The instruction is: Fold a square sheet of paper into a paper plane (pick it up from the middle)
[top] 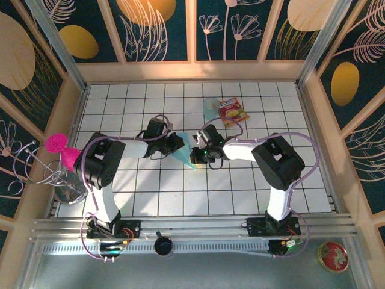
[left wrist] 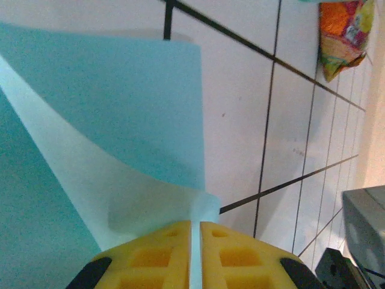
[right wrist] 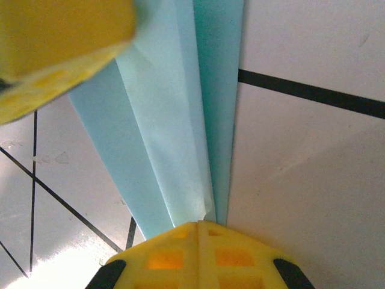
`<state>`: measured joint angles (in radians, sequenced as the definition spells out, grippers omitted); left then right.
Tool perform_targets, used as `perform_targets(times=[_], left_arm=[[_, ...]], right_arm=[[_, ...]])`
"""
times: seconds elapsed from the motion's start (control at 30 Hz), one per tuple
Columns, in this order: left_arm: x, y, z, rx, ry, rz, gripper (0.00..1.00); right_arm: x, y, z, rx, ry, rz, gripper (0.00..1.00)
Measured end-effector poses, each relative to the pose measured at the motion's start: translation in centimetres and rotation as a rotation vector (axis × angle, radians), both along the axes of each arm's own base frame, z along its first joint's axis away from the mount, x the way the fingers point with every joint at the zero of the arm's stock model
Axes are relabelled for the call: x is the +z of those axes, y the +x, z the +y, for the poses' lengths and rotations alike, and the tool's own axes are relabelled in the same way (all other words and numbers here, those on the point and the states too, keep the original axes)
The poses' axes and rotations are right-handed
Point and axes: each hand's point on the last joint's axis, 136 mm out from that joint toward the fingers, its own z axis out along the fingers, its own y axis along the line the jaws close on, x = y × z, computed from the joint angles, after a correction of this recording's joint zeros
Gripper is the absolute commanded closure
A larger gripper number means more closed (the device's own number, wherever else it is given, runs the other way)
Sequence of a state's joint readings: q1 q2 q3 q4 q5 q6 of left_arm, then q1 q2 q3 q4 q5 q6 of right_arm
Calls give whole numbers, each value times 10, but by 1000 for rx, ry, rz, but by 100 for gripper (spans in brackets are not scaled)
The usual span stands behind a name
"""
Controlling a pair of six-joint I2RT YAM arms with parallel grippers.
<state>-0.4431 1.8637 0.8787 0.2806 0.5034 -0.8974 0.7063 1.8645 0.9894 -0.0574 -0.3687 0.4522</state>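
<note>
The white tiled tabletop (top: 150, 198) carries a snack packet (top: 232, 111) and a pale blue cup (top: 210, 107) side by side beyond my arms, apart from the teal paper plane (top: 187, 155) at its middle. My arms bend inward, left claw (left wrist: 195, 226) and right claw (right wrist: 198, 224) facing, only the right clenched on that plane.

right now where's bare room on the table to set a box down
Bare tiles: near edge between the two arm bases, far left corner, and right of the snack packet. Crowded in the middle, where the slightly open left gripper is at the paper plane and the right gripper pinches it, cup just beyond.
</note>
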Motion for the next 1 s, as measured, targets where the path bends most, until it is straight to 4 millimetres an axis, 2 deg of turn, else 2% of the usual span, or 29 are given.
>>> perform_targets(times=[0.13, 0.6, 0.83, 1.0], left_arm=[[5, 0, 3, 0, 1, -21, 88], [-18, -1, 1, -18, 19, 20, 89], [-20, 4, 1, -13, 38, 32, 90], [-20, 4, 1, -11, 46, 42, 90]], right_arm=[[0, 1, 0, -6, -11, 3, 98], [-1, 5, 0, -39, -29, 19, 99], [-1, 6, 0, -40, -28, 15, 99], [5, 7, 0, -41, -17, 4, 95]])
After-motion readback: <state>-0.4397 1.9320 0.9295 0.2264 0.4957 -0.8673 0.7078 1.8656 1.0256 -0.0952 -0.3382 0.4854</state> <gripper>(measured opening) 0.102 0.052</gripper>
